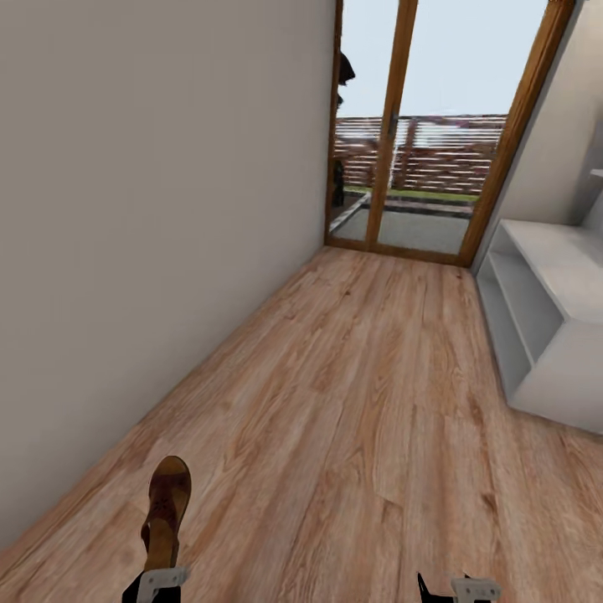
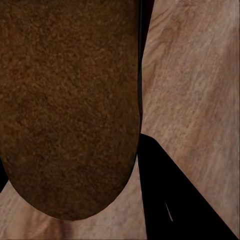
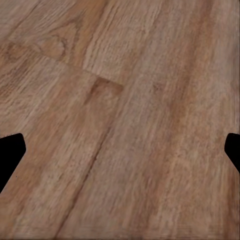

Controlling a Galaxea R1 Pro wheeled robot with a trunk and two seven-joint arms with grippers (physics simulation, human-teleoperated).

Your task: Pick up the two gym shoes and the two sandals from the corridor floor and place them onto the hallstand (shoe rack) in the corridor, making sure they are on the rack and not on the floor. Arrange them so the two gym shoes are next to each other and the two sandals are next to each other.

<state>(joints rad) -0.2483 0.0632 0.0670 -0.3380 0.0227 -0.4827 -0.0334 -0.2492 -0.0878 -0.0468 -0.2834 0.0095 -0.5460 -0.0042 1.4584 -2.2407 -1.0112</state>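
Observation:
A dark brown sandal [image 1: 167,501] with a tan footbed sticks forward from my left gripper [image 1: 156,583] at the lower left of the head view, held above the corridor floor [image 1: 352,402]. Its brown underside [image 2: 67,105] is close in the left wrist view, with a black finger [image 2: 165,200] beside it. My right gripper [image 1: 459,589] is at the bottom edge, open over bare planks [image 3: 120,125], with nothing between its fingertips [image 3: 10,155]. The hallstand [image 1: 544,327], pale grey-white with open shelf levels, stands along the right wall. The gym shoes and the other sandal are out of view.
A plain beige wall [image 1: 151,209] runs along the left side of the corridor. A wood-framed glass door [image 1: 419,134] closes the far end, with a fence and yard behind it. Wood-plank floor stretches between the wall and the hallstand.

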